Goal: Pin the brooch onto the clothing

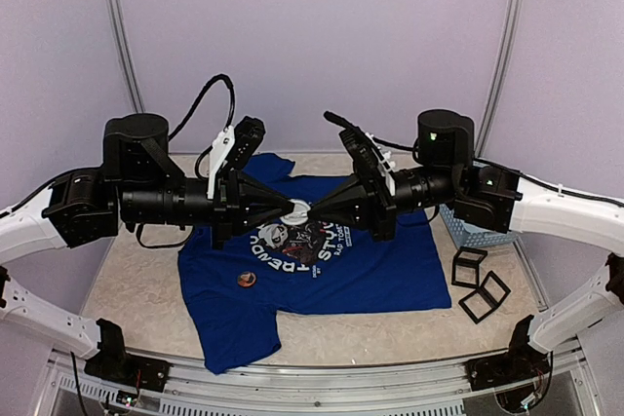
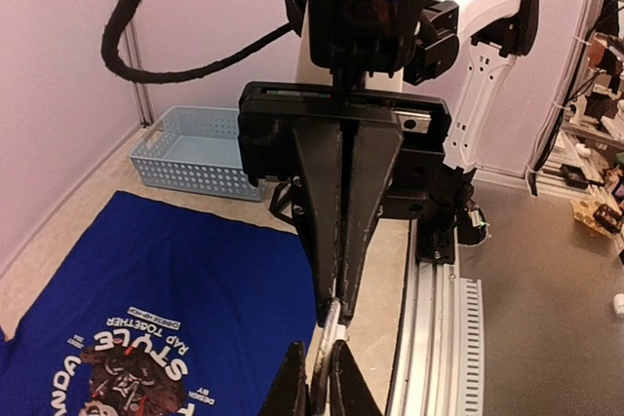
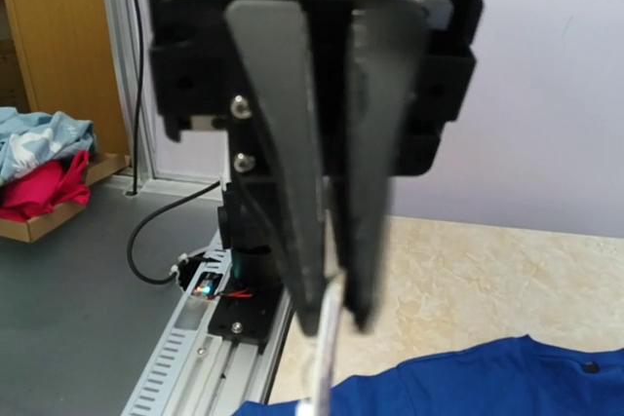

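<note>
The royal-blue T-shirt (image 1: pixel 380 275) lies flat on the table, print up; it also shows in the left wrist view (image 2: pixel 175 270) and the right wrist view (image 3: pixel 507 377). My left gripper (image 1: pixel 291 209) and right gripper (image 1: pixel 311 209) meet tip to tip above the print. Both are shut on a thin white brooch (image 1: pixel 300 208) held edge-on between them. In the left wrist view my left gripper (image 2: pixel 319 343) pinches the brooch (image 2: pixel 328 327) from above and the right gripper (image 2: pixel 334 321) from below. In the right wrist view the right gripper grips the brooch (image 3: pixel 327 358); the left fingers are out of frame.
A small round brown badge (image 1: pixel 246 281) lies on the shirt left of the print. A light-blue plastic basket (image 1: pixel 478 231) stands at the right, also in the left wrist view (image 2: pixel 195 148). Two black square frames (image 1: pixel 470 268) (image 1: pixel 485 296) lie near it.
</note>
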`<action>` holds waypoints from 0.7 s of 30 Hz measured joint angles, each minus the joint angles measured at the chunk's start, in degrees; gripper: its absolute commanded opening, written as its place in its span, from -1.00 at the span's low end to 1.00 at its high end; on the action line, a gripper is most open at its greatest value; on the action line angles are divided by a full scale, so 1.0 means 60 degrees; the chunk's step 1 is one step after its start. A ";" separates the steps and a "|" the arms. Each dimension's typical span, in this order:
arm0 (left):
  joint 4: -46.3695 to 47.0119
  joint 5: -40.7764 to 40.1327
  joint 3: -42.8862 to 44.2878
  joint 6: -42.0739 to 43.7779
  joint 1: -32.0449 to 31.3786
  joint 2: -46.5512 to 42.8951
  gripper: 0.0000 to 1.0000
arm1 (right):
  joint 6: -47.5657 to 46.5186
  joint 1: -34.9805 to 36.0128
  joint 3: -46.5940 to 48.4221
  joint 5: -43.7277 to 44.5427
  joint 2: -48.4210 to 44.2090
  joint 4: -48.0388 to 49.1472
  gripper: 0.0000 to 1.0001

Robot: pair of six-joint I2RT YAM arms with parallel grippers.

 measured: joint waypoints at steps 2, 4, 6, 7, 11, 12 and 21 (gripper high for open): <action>-0.0029 0.0058 0.0000 0.0025 -0.0011 -0.0011 -1.00 | -0.0015 0.0000 0.0066 0.0033 0.0029 -0.0091 -1.00; -0.0080 0.0095 0.0000 0.0033 -0.0029 -0.0022 -1.00 | -0.0036 0.0007 0.0106 0.0033 0.0044 -0.0182 -1.00; -0.0124 0.0109 0.0000 0.0033 -0.0026 -0.0022 -1.00 | -0.0069 0.0007 0.0175 0.0029 0.0076 -0.0288 -1.00; -0.0138 0.0109 0.0000 0.0033 -0.0026 -0.0026 -1.00 | -0.0084 0.0007 0.0200 0.0036 0.0095 -0.0317 -1.00; -0.0095 -0.0015 -0.0033 -0.0047 -0.0026 -0.0098 -1.00 | -0.0153 0.0018 0.0262 0.0080 0.0127 -0.0353 -0.23; 0.0000 -0.0106 -0.0098 -0.0127 -0.0036 -0.0138 -1.00 | -0.0160 0.0029 0.0280 0.0168 0.0127 -0.0328 -0.01; 0.3570 -0.1206 -0.2779 -0.1224 -0.0036 -0.1574 -1.00 | 0.0976 0.0076 -0.1042 0.1523 -0.0459 0.2222 0.32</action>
